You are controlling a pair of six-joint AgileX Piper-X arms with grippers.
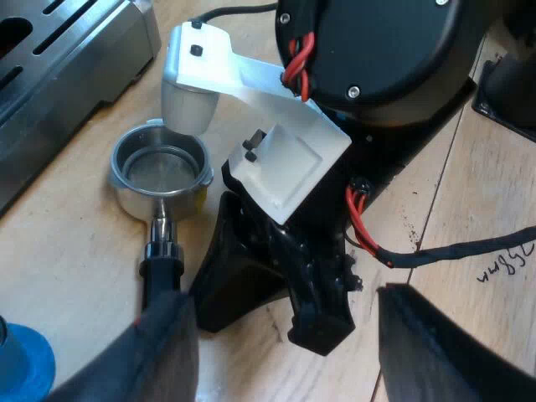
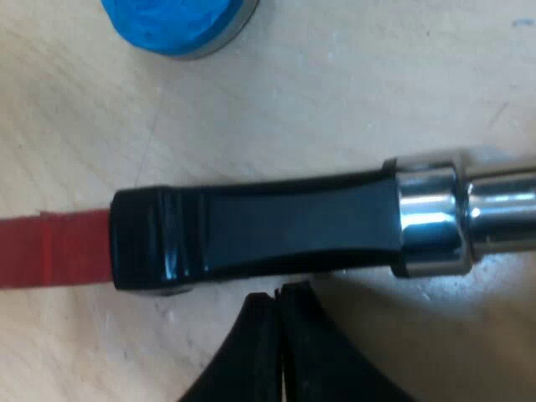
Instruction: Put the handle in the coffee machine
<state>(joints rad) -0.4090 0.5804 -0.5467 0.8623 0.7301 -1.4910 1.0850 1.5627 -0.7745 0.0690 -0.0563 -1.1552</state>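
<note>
The metal holder [image 1: 162,226] lies flat on the pale wooden table [image 1: 67,251]. Its basket [image 1: 159,172] rests just beside the espresso machine [image 1: 50,67], and its dark handle [image 2: 276,226] runs out to a red end [image 2: 50,251]. My right gripper [image 2: 278,306], fingers pressed together and empty, sits just beside the handle. My left gripper [image 1: 280,301] hangs above with fingers spread wide, holding nothing. I judge the holder stiff, heavy at the steel basket and slick at the chrome collar [image 2: 427,218], so the black grip is the place to clamp. A blue tamper [image 2: 176,21] stands near the red end.
</note>
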